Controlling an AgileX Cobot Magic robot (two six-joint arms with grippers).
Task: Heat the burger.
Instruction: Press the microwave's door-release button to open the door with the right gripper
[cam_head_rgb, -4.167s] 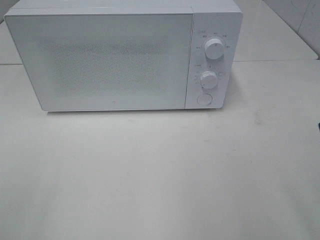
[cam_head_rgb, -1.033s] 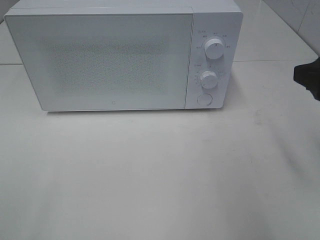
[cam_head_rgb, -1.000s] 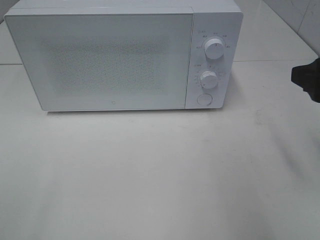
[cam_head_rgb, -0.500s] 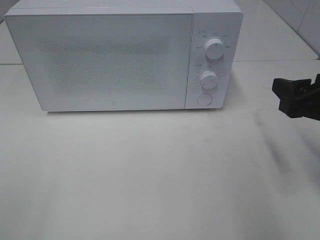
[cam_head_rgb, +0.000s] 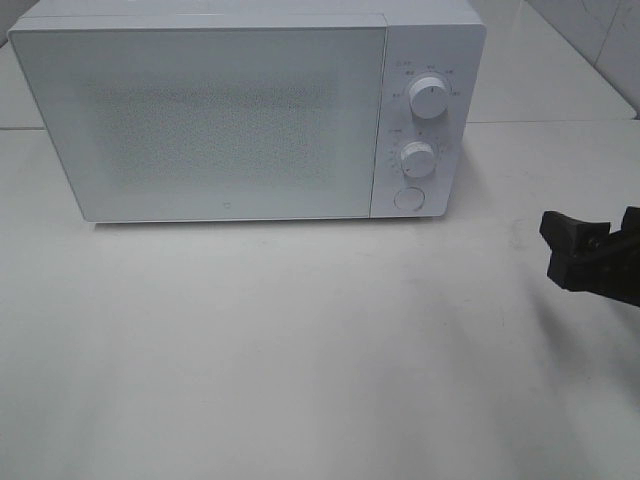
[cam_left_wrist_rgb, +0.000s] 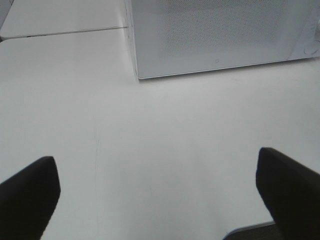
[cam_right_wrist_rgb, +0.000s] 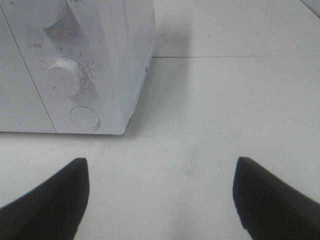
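- A white microwave (cam_head_rgb: 230, 110) stands on the pale worktop (cam_head_rgb: 300, 350), toward 11 o'clock in the high view. Its door (cam_head_rgb: 210, 120) is closed.
- The control panel (cam_head_rgb: 455, 130) is on the 3 o'clock side of the door. On it we see an upper knob (cam_head_rgb: 428, 97), a lower knob (cam_head_rgb: 418, 158) at 6 o'clock from it, and a round button (cam_head_rgb: 408, 198) at 6 o'clock from the lower knob.
- The right hand (cam_head_rgb: 592, 240) comes into the high view at the 3 o'clock edge, over the worktop. It lies at about 4 o'clock from the round button and is well apart from the microwave.
- The jaws of the right hand stand wide apart and hold nothing. In the right wrist view its two black fingers (cam_right_wrist_rgb: 50, 200) have only bare worktop between them, and the lower knob and the round button lie ahead of them.
- The left hand (cam_left_wrist_rgb: 155, 160) appears only in the left wrist view. It is also spread wide and holds nothing, with bare worktop between its fingers and a lower corner of the microwave ahead.
- We cannot tell where the burger is, because no view shows it.
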